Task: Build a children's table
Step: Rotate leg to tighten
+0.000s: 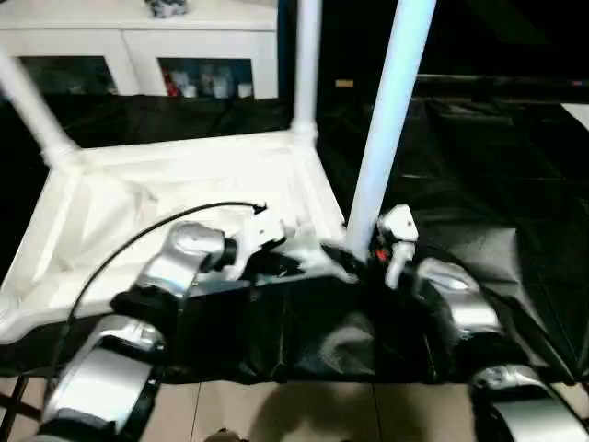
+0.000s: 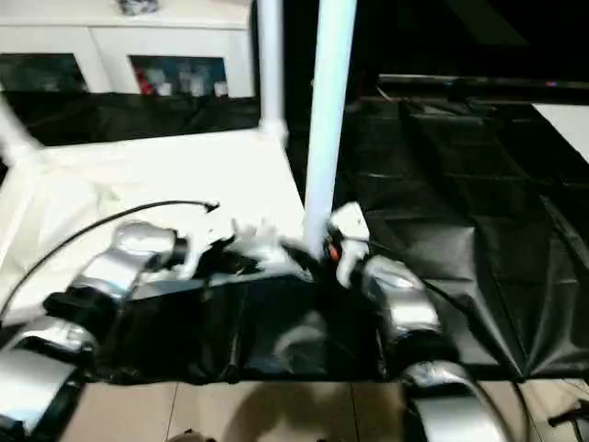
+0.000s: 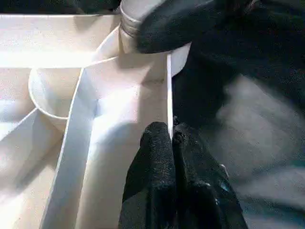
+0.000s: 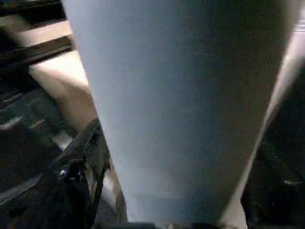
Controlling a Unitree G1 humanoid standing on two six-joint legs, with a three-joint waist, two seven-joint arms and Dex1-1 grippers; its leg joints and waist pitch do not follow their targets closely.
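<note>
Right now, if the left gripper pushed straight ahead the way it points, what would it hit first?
Most likely the corner socket with the leg seated in it, where the right gripper sits. The left gripper is shut on the tabletop's rim, pointing along it; depth is unclear.

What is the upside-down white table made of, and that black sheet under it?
The tabletop looks like white moulded plastic: smooth, slightly shiny, with thin ribs across its underside. The leg at the near corner seems to be the same plastic, a smooth, plain tube. The black sheet looks like thin plastic film or coated cloth: it wrinkles and catches glossy highlights, though which one is unclear.
</note>
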